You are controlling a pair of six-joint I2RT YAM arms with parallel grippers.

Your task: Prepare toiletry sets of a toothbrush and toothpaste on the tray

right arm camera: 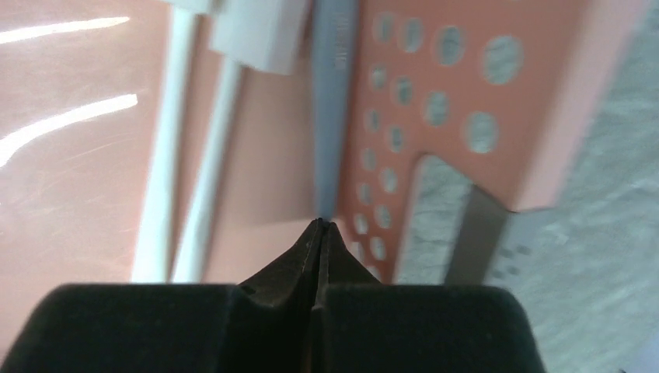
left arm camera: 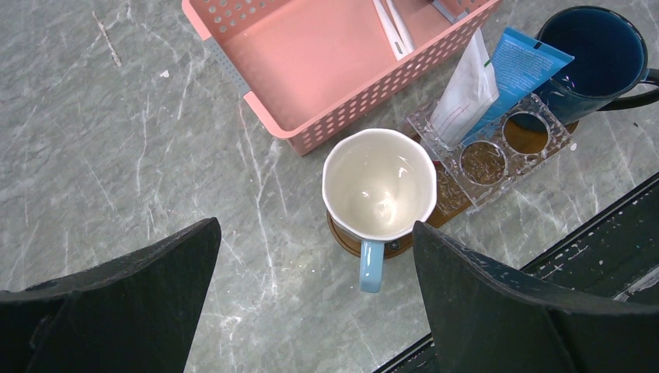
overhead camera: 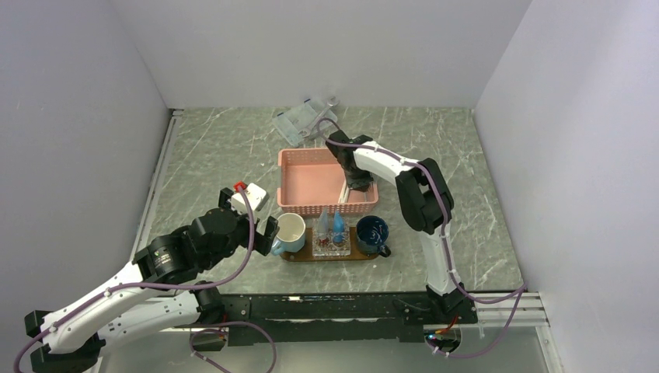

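Down inside the pink basket (overhead camera: 291, 167), right gripper (right arm camera: 320, 225) has fingers pressed together at the grey toothbrush (right arm camera: 332, 93) end, can't tell if it's pinched. Left gripper (left arm camera: 315, 233) hangs spread wide over the white mug (left arm camera: 379, 183), probably waiting; toothpaste (left arm camera: 517, 70) stands on the tray (left arm camera: 346, 239), so brushes look next

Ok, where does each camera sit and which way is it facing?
Top external: above, behind the bases, looking down on the table; both arms show.
Left wrist: over the white mug, looking down; left gripper open.
Right wrist: close over the pink basket, right gripper shut by a grey handle.
Shared: all three show the pink basket.
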